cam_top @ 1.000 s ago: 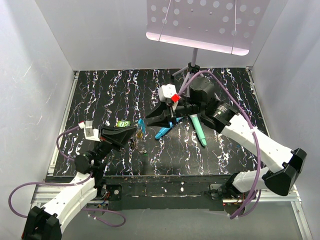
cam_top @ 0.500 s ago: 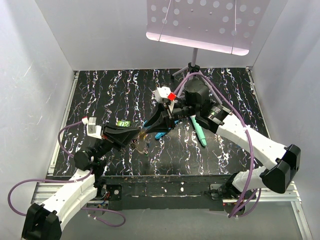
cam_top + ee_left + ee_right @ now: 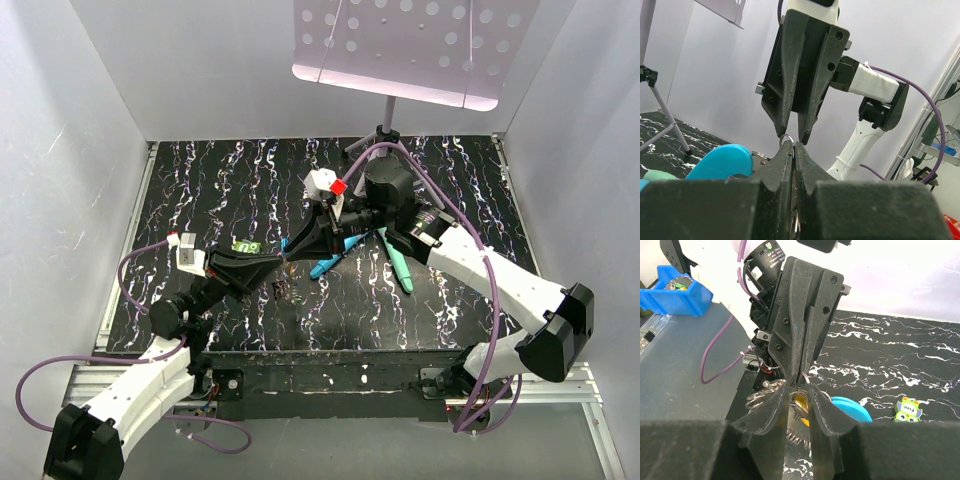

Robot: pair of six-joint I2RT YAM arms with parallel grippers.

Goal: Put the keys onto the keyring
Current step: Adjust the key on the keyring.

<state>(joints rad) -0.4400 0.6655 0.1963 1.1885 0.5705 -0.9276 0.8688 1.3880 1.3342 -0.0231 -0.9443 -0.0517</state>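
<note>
1. The left gripper is clenching the keyring, its two fingers pressing flat together, with a thin wire loop poking out just above their tips.
2. The keyring's bright blue curved section is sitting just beside those fingers, on their left in the left wrist view.
3. The right gripper is pointing tip to tip at the left one, its jaws standing slightly apart with a narrow gap between them. The wire loop is lying right at that gap, and whether the right fingers are touching it cannot be told.
4. The keys are hanging in a bunch under the meeting fingertips, a yellow head showing among grey metal rings. They are not touching the black marbled table.
5. A blue stick and a teal stick are lying on the table under the right arm, and a green toy is lying near the left gripper.
</note>
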